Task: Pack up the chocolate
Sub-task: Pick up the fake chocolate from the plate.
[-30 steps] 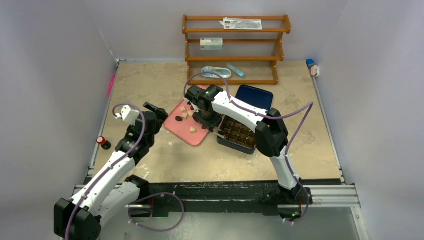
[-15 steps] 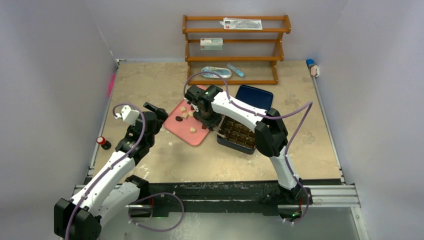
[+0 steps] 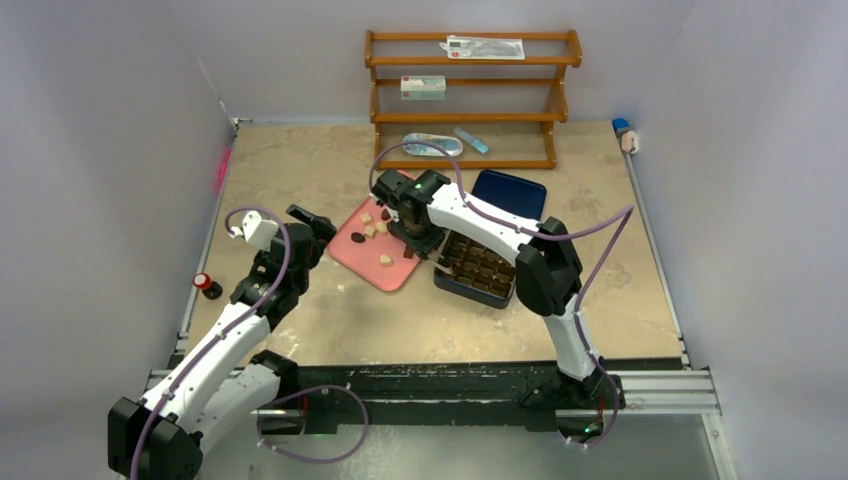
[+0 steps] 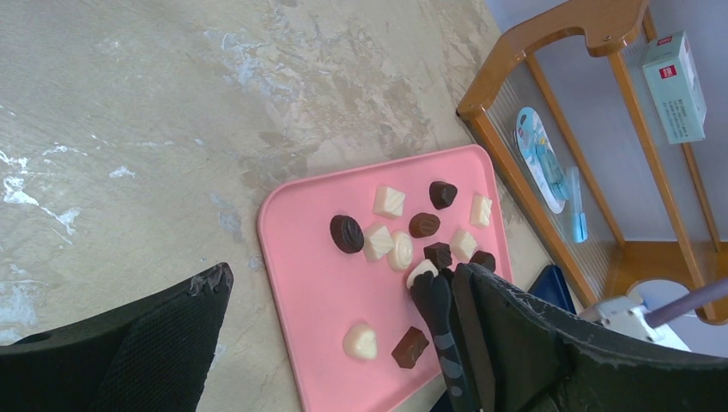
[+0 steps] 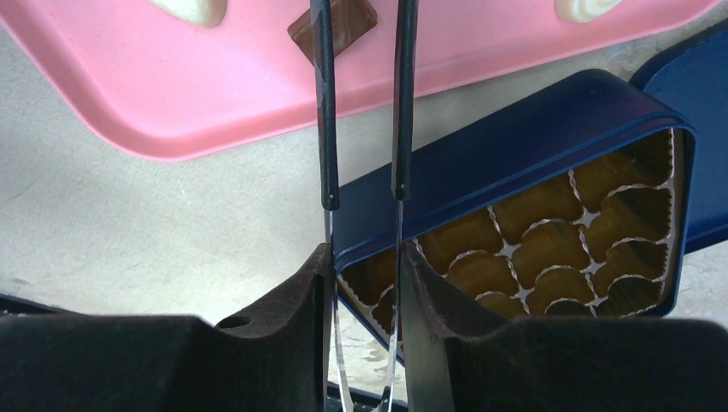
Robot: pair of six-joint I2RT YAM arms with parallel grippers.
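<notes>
Several pieces of the chocolate, dark brown (image 4: 347,233) and cream-white (image 4: 389,202), lie on the pink tray (image 4: 309,283) (image 3: 372,268). My right gripper (image 3: 415,238) (image 5: 365,266) is shut on a pair of thin metal tongs (image 5: 399,103) with black tips. The tongs reach over the tray's edge beside a brown square piece (image 5: 343,26); their tips run off the right wrist view. In the left wrist view the tongs (image 4: 433,300) touch a white piece (image 4: 421,273). The dark gridded box (image 3: 478,265) (image 5: 515,120) sits right of the tray. My left gripper (image 3: 312,222) (image 4: 343,275) hangs open left of the tray.
The box's blue lid (image 3: 510,192) lies behind it. A wooden shelf (image 3: 470,95) with small packages stands at the back. A red-capped little bottle (image 3: 207,285) sits near the left edge, and a pink pen (image 3: 221,170) lies along the left wall.
The right arm's elbow has drifted slightly right while its gripper stays over the tray's right edge. The left arm has not moved.
</notes>
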